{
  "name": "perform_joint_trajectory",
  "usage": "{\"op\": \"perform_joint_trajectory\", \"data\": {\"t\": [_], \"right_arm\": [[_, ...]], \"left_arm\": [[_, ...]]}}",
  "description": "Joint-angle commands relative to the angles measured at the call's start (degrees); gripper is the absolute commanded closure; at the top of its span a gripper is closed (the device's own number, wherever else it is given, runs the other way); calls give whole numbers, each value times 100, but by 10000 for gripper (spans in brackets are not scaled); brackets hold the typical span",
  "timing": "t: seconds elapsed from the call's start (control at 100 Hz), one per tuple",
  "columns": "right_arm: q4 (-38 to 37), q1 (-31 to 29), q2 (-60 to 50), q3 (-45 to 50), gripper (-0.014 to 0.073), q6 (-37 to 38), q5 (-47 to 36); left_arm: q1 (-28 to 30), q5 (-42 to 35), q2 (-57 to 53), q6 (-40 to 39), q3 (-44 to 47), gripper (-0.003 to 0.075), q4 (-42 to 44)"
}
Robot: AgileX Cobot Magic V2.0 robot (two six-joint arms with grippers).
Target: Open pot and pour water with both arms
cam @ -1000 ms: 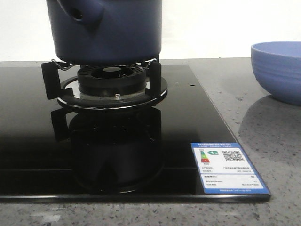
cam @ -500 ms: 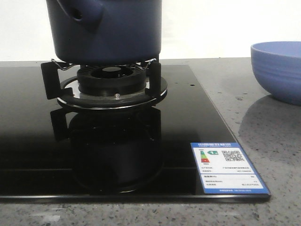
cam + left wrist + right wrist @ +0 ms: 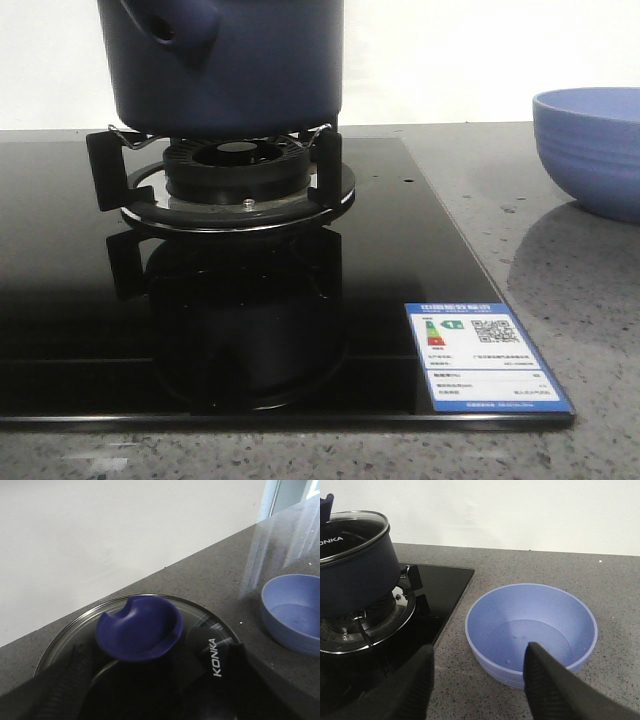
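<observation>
The dark navy pot [image 3: 225, 65] stands on the gas burner [image 3: 238, 175], its stubby tubular handle [image 3: 175, 25] pointing toward the front left. In the left wrist view its glass lid [image 3: 210, 625] with the blue knob [image 3: 139, 627] lies right below my left gripper [image 3: 157, 655]. The left gripper is open, one finger on each side of the knob and apart from it. My right gripper [image 3: 479, 655] is open and empty, held back in front of the light blue bowl [image 3: 531, 632]. The pot also shows in the right wrist view [image 3: 355, 575]. Neither gripper shows in the front view.
The black glass stove top [image 3: 420, 250] carries an energy label [image 3: 485, 357] at its front right corner. The ribbed light blue bowl [image 3: 590, 150] sits on the grey speckled counter [image 3: 560, 280] right of the stove. A white wall runs behind.
</observation>
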Motion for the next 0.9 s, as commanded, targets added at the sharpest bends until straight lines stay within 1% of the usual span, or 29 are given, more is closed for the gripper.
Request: {"op": "perform_joint_trajectory", "data": {"t": [0.0,0.11,0.26,0.46,0.89], "right_arm": [[49,1,94,-203,228,-43,-401],[49,1,94,-203,228,-43,-379],[49,1,94,-203,228,-43,-358],[49,1,94,-203,228,-43,-292],[49,1,94,-203,228,-43,-263]], "left_arm": [[5,-166,-72,712,-248,216,-810],[66,7,45,1429,-248,216,-1309],[66,-208,252,1926,-248,216,-1674],[66,-506,514,1980,-272,216,-1696],[66,-354,1164,2067,-813,224,-1842]]}}
